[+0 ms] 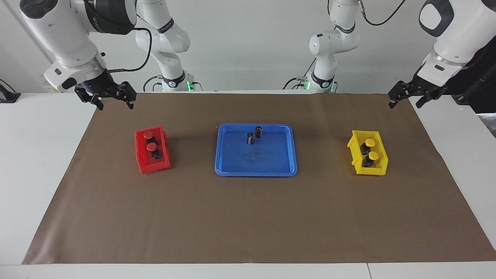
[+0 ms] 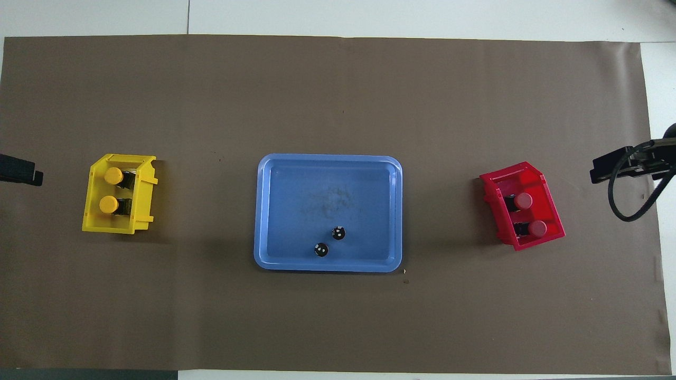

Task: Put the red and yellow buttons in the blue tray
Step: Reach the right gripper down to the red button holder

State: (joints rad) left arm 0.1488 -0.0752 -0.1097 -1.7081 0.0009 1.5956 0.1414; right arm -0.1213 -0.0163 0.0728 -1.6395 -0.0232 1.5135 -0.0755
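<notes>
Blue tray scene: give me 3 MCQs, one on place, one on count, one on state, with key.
1. Where are the two red buttons?
A. in the blue tray
B. in the red bin
C. on the brown mat

2. How many dark capless cylinders stand in the blue tray?
A. two
B. three
C. none

3. What is the left gripper holding?
A. a yellow button
B. a cylinder
C. nothing

Key:
1 B: both red buttons sit inside the red bin, toward the right arm's end of the table.
2 A: two cylinders stand in the blue tray, with no buttons there yet.
3 C: the left gripper hangs empty by the middle of the mat's left edge; both yellow buttons sit in the yellow bin.
</notes>
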